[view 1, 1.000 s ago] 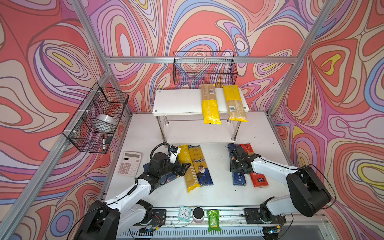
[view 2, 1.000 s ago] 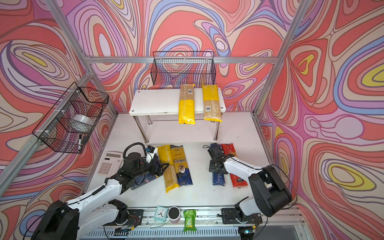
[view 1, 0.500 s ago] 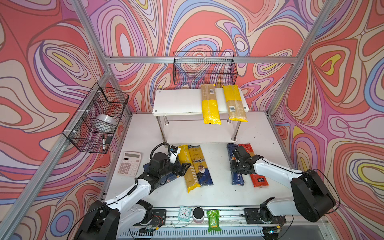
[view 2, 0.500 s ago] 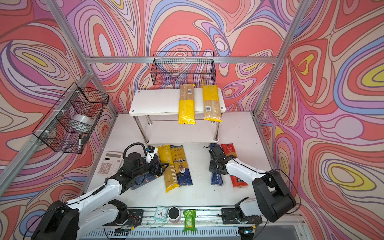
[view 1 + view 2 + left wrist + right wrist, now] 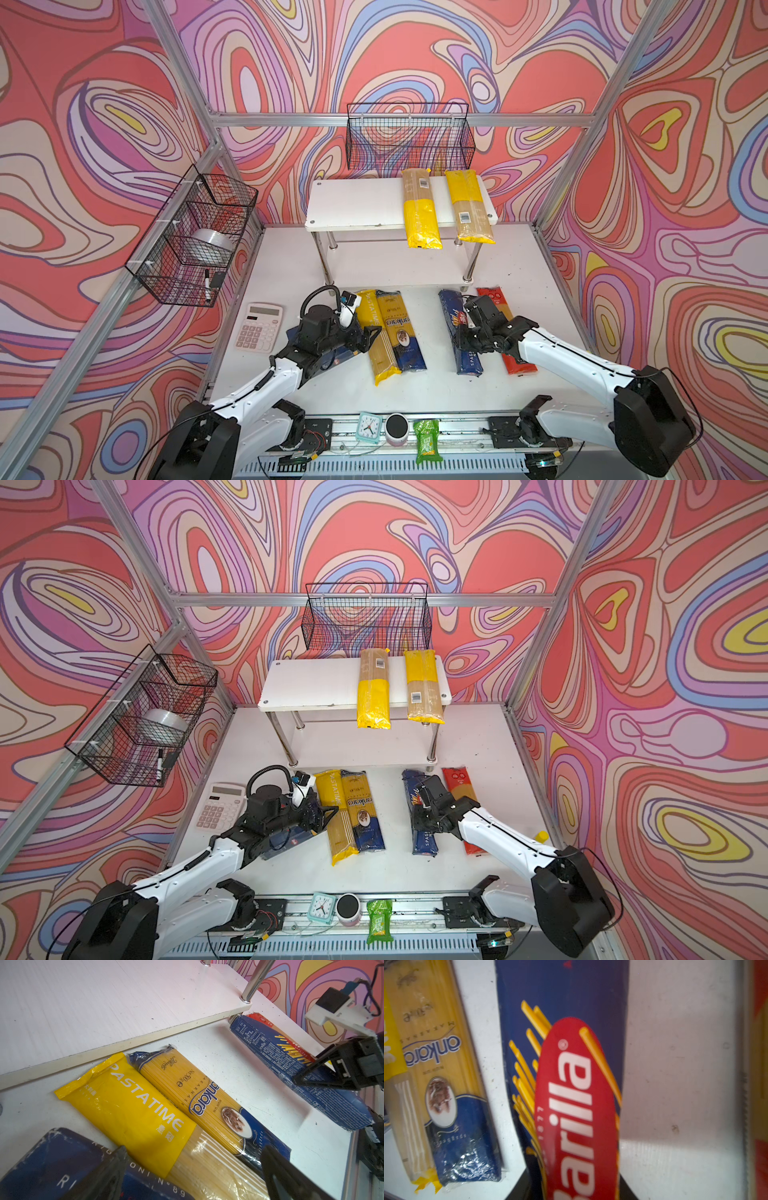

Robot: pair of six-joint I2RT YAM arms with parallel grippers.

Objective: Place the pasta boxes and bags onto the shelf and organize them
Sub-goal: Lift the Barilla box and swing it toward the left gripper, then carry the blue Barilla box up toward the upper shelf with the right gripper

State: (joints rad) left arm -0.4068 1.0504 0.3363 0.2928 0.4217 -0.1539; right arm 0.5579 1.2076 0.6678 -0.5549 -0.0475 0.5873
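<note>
The white shelf stands at the back with two yellow-and-clear bags on its top board. On the table lie the yellow Pastatime bag, the blue-and-gold bag and the red bag. My right gripper is shut on the narrow Barilla spaghetti box and holds it a little above the table, one jaw against each long side. My left gripper hangs open over the Pastatime bag and the rigatoni box, which my arm partly hides in both top views.
A calculator lies left of the left arm. Black wire baskets hang on the back wall and the left wall. A small clock, a round can and a green packet sit at the front rail.
The right gripper's jaws have closed in onto the narrow spaghetti box and its arm has shifted a little. The left arm has not moved.
</note>
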